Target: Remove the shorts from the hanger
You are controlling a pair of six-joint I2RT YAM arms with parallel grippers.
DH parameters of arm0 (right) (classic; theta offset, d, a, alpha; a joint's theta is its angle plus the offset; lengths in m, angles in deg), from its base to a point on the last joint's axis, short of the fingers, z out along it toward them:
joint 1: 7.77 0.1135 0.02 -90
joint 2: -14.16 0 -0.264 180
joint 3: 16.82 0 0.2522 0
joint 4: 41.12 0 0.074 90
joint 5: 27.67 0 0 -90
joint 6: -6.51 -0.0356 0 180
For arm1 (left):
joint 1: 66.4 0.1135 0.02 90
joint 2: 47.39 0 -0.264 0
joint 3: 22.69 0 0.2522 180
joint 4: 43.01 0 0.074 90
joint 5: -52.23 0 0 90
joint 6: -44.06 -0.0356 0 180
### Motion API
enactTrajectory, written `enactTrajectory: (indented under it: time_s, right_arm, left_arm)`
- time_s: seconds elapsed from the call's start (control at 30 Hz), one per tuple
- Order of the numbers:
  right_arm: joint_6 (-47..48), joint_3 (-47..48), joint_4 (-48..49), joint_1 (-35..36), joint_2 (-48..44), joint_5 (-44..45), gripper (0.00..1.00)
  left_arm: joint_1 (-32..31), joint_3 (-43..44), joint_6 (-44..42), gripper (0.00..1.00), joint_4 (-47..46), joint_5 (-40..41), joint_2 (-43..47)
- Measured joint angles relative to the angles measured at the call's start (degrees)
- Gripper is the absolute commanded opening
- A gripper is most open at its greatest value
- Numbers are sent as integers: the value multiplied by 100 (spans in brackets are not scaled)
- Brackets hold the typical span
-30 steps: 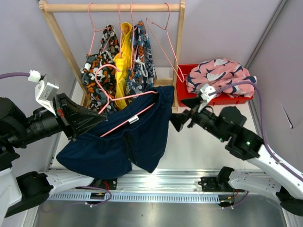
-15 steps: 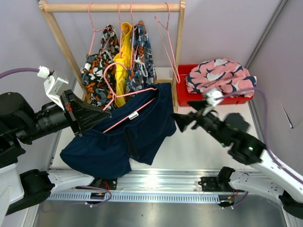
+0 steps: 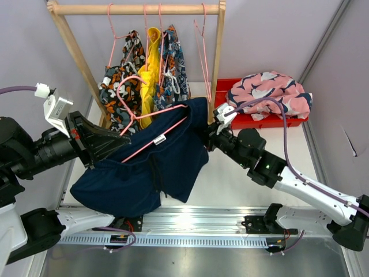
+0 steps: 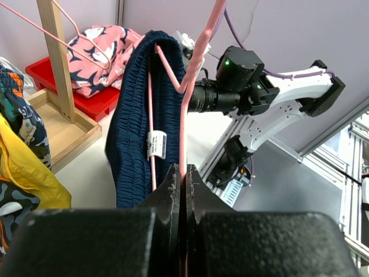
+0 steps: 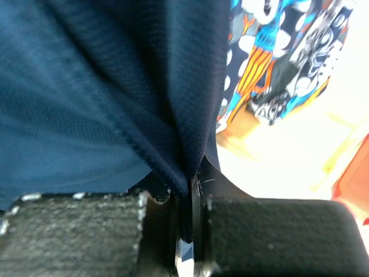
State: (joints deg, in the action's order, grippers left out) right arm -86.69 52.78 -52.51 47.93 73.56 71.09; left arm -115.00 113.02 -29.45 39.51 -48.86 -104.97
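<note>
Navy cloth is the centre of it: the navy shorts [image 3: 155, 167] are draped over a pink hanger [image 4: 184, 115] that is off the rail and tilted, and they sag toward 7 o'clock in the overhead view, low over the tabletop [image 3: 230, 179]. Whether the lowest fold touches the tabletop cannot be told. A white label [image 4: 156, 144] shows on the gathered waistband, just beside the hanger's wire. At the shorts' 9 o'clock side the left fingers [image 4: 168, 190] are pressed together on that wire, which runs up from between them. The right fingers [image 5: 242, 231] reach in from 4 o'clock and are pinched shut on a fold of the navy cloth at the shorts' 3 o'clock edge. The fabric bunches into the slit between them. Toward 12 o'clock stands a wooden rack [image 3: 138, 9]. Three more pairs hang from its rail — camouflage shorts [image 3: 118, 86], yellow shorts [image 3: 151, 75] and blue-orange-white shorts [image 3: 173, 75], close together. In the overhead view the held hanger's hook overlaps the camouflage and yellow pairs. An empty hanger [image 3: 203, 52] hangs at the rail's 3 o'clock end. At 2 o'clock, just beside the rack's post, a red bin [image 3: 253, 122] holds the pink shorts [image 3: 268, 92] in a heap, well apart from the navy pair.
</note>
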Motion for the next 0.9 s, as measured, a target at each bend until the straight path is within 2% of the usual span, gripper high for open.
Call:
enactTrajectory:
  time_s: [0.17,0.43,0.53,0.67,0.9]
  right_arm:
    - [26,-81,262,-444,-302,-31,0]
    - [-459,-98,345,-2645,-1285,-1025,0]
    - [-719,-101,345,-3224,-1408,-1486,0]
    - [-1038,-79,208,-3539,-1261,-1742,0]
    - [-1611,317,-579,-3943,-337,-1816,0]
  left_arm:
    - [-2,-46,-2,0,0,66,140]
    - [-24,-452,-7,0,-39,195,223]
    - [-44,-610,-7,0,-68,188,144]
    - [-68,-691,-7,0,-81,186,138]
    - [-90,-688,-7,0,-166,254,177]
